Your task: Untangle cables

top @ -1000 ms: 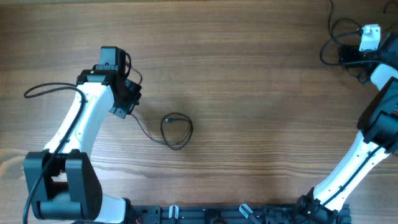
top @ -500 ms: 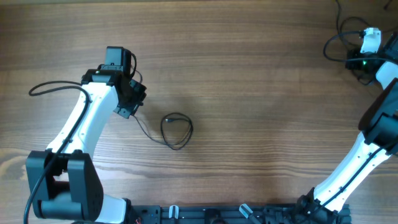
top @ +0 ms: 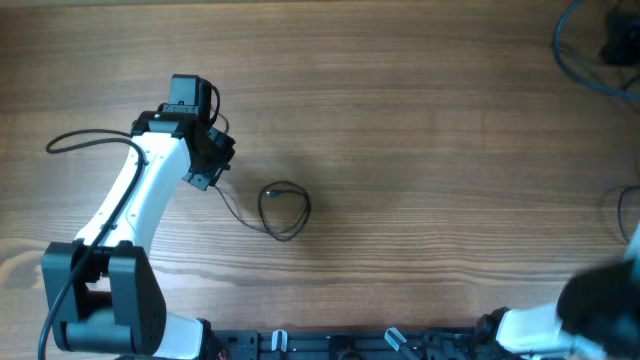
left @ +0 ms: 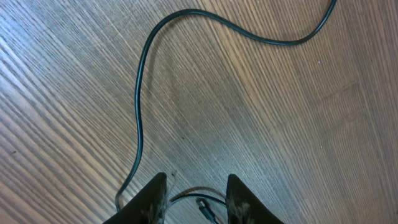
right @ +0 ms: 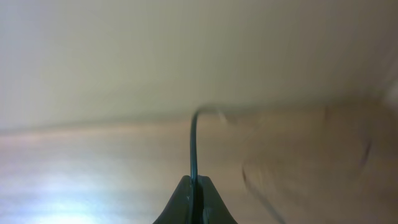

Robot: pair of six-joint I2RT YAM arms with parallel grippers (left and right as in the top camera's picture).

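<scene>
One thin black cable lies in a small loop point(top: 285, 210) left of the table's middle, and its tail runs up-left to my left gripper point(top: 207, 168). In the left wrist view that gripper point(left: 196, 198) is open, with a thin cord and a small plug point(left: 207, 208) lying loose between the fingers. A longer cable point(left: 139, 99) snakes away beside the left finger. My right gripper point(right: 194, 182) is shut on a thin dark cable point(right: 193, 143) that rises straight from its tips. Overhead it is only a dark blur point(top: 614, 40) at the top right, beside blurred cable loops point(top: 577, 55).
The left arm's thicker black cable point(top: 85, 140) curves over the table at the far left. The right arm shows only as a blur at the bottom right corner point(top: 590, 315). The arm bases and a black rail point(top: 340, 345) run along the front edge.
The right arm has swung fast up and right, now blurred, dragging the top-right cables with it. The left arm crept slightly right early on. The loop has stayed put.
</scene>
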